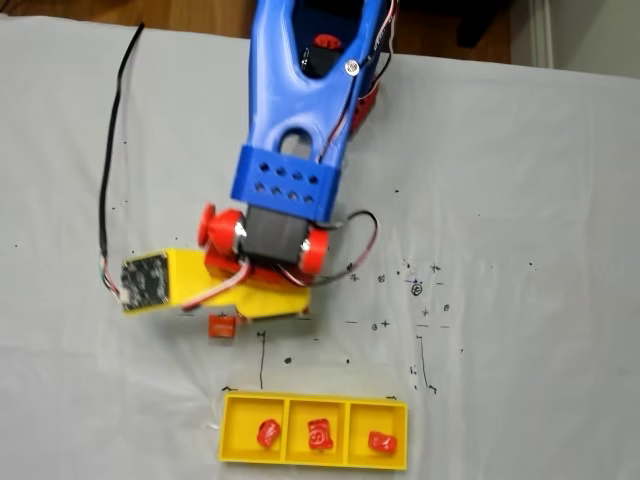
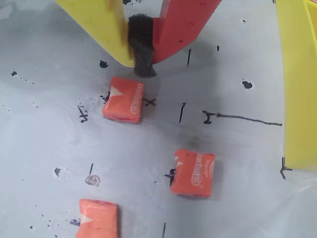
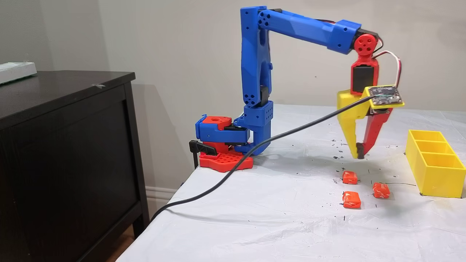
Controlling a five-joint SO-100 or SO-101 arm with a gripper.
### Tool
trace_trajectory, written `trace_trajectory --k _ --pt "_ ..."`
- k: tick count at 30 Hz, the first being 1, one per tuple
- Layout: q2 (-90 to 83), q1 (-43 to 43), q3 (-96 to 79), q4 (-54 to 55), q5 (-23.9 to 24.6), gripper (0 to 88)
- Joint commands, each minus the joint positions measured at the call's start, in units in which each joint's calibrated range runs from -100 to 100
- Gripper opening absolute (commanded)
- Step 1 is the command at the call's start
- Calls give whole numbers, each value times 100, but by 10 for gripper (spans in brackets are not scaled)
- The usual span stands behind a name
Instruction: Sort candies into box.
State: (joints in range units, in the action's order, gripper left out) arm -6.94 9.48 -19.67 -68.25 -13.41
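- While nothing is gripped, the gripper (image 3: 360,155) is held above the white table cover (image 3: 255,218) with its yellow and red fingers closed together at their dark-padded tips, as is also seen in the wrist view (image 2: 143,62).
- Three orange candies are seen lying on the cover in a fixed view: one (image 3: 350,177) just below the fingertips, one (image 3: 381,190) nearer the box, and one (image 3: 351,199) towards the front edge.
- Those same three are shown in the wrist view, the first (image 2: 124,99) close under the tips, the second (image 2: 193,173) lower right, the third (image 2: 98,218) cut by the bottom edge.
- The yellow box (image 1: 232,430) is placed near the candies, apart from them.
- One red candy is held in each compartment: left (image 1: 268,433), middle (image 1: 319,434), right (image 1: 382,441).
- A black cable (image 3: 255,153) is draped from the wrist board across the table.
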Motion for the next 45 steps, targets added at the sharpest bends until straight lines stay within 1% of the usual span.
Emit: trace_trajectory --k 1,4,7,9,13,19,27,38,45 --pt "-629 130 -222 84 -54 2" --pt "-646 211 -304 133 -83 24" --pt "-579 338 -313 -6 -137 134" --pt "-545 365 -322 -47 -156 187" --pt "-587 429 -449 -72 -195 236" --pt "-621 474 -686 -105 -293 252" --pt "-188 329 -368 2 -205 284" --pt "159 211 -104 116 -103 279" --pt "507 257 133 182 -190 263"
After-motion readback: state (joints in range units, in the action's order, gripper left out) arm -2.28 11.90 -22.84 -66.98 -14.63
